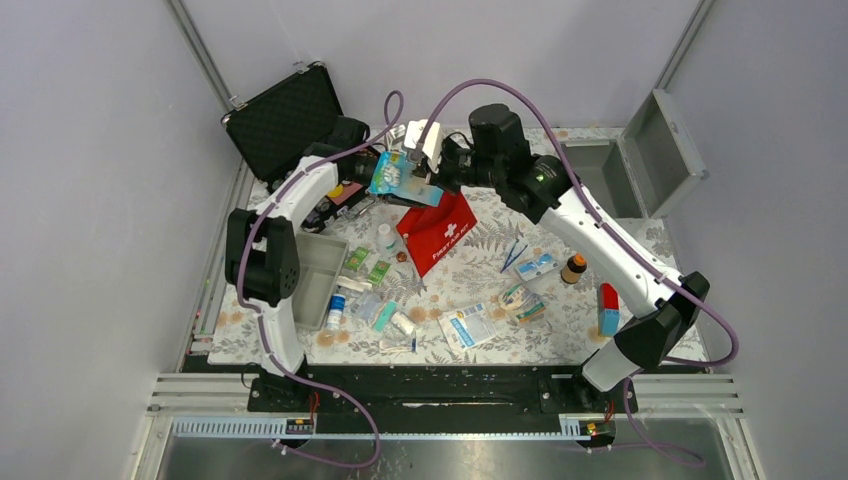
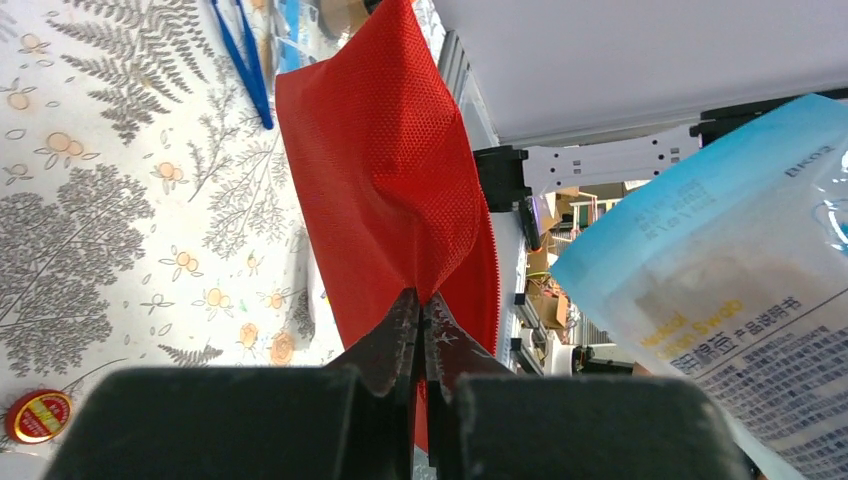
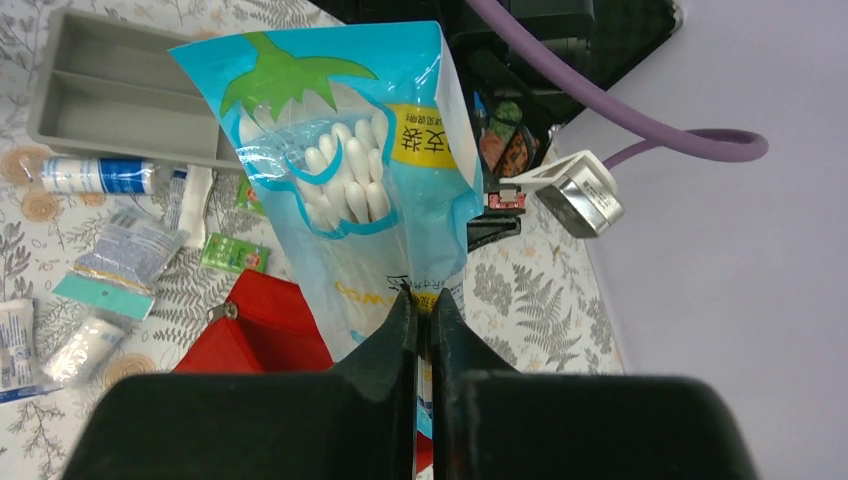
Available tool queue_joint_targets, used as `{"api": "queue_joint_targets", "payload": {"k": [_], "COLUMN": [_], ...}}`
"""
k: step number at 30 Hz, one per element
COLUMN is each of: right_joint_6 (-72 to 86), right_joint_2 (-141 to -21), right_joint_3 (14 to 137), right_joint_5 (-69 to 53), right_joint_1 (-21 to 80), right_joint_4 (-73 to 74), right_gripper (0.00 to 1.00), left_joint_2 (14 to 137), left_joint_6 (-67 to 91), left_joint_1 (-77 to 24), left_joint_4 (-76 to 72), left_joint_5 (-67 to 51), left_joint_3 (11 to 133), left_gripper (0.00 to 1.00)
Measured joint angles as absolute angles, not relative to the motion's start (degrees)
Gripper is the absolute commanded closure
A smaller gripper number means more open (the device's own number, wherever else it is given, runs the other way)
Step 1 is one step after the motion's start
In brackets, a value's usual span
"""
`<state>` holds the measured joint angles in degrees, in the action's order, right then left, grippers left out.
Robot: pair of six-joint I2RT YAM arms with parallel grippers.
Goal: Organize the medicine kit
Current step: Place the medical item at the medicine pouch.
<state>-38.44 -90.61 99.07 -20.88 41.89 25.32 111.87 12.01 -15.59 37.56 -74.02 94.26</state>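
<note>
- Pinching red pouch [image 2: 390, 170] fabric: left gripper [image 2: 420, 310], jaws closed on it.
- Right gripper [image 3: 420, 300]: jaws closed on cotton-swab packet [image 3: 340, 170], just beside the pouch.
- Medicine kit [image 1: 610, 175]: lid open, far right corner, well apart from both grippers.
- Fern-print cloth [image 1: 470, 275]: strewn with packets and bottles.
- Grey tray [image 1: 322, 262]: left edge.

A robotics lab cell: plain grey walls [image 1: 90, 150], aluminium-rail frame [image 1: 200, 385].

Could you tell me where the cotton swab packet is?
Top view, far centre: the packet hangs from the right gripper, beside the red first-aid pouch.
</note>
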Motion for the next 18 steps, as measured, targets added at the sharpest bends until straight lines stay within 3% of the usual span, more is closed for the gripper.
{"api": "queue_joint_targets", "payload": {"k": [18], "right_joint_6": [-55.1], "right_joint_2": [-91.6], "right_joint_3": [87.6], "right_joint_5": [-18.4], "right_joint_1": [41.9], "right_joint_4": [21.5], "right_gripper": [1.00], "left_joint_2": [105.2], "left_joint_6": [13.5], "left_joint_1": [-15.6], "left_joint_4": [37.6], "left_joint_5": [-76.1], "left_joint_3": [89.3], "left_gripper": [1.00]}}
